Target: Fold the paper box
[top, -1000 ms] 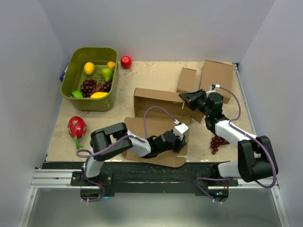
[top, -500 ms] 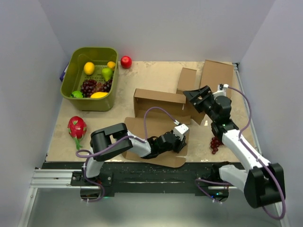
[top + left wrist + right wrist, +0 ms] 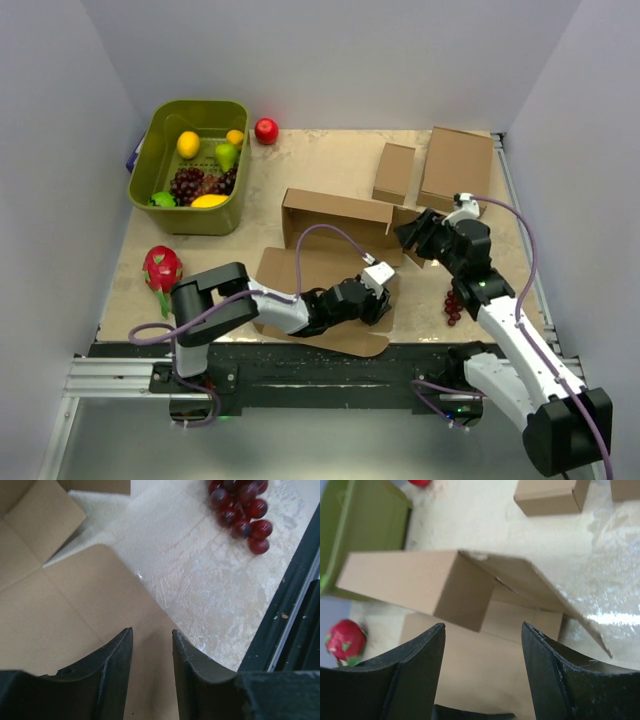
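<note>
Left claw [image 3: 152, 635] hovers narrowly parted, empty, over the near flap of the paper box [image 3: 335, 207], centre of the desk [image 3: 320, 160]. Right claw [image 3: 482, 626], wide and empty, sits at its 3 o'clock. Mid-fold, I'd say: next, square up that right flap.

Black-and-white jointed arms [image 3: 512, 335], looping purple cables [image 3: 330, 231]

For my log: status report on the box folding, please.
Left gripper open over flat front flap. Right gripper open, empty. Paper box: back wall standing. Red grapes beside it, apart.
</note>
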You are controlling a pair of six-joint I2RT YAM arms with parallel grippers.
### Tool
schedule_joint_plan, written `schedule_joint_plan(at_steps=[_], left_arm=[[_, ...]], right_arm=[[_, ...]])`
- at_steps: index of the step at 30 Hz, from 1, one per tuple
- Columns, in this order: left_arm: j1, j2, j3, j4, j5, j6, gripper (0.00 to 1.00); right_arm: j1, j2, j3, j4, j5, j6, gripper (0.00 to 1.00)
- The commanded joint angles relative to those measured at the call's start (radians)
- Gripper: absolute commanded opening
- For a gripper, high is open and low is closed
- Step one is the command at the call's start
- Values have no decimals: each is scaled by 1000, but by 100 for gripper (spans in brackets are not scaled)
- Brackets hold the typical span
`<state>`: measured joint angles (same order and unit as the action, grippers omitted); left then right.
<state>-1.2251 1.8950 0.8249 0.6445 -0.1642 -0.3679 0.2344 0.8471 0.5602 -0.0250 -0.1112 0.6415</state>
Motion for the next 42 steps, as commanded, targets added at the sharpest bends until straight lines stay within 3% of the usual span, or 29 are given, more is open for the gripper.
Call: schedule_joint_plan(at_steps=[1, 3, 9, 17, 33, 37, 42], left_arm=[[-5, -112, 0, 11, -34, 46, 46], [-5, -143, -18, 1, -53, 52, 47], [-5, -117, -63, 0, -80, 66, 49], [-5, -30, -63, -57, -178, 12, 46], [-5, 30, -84, -78, -179, -66, 41], [-5, 32, -76, -88, -182, -72, 41], [-5, 32, -33, -138, -169, -80, 41]], right_arm=[[103, 27, -2, -58, 108, -108, 65], [146, 67, 6, -70, 203, -118, 65], [146, 162, 6, -49, 281, -103, 69], [146, 319, -3, 17, 277, -71, 67], [143, 530, 6, 142, 274, -57, 62], [144, 489, -11, 157, 271, -72, 60], [152, 302, 1, 74, 275, -144, 69]])
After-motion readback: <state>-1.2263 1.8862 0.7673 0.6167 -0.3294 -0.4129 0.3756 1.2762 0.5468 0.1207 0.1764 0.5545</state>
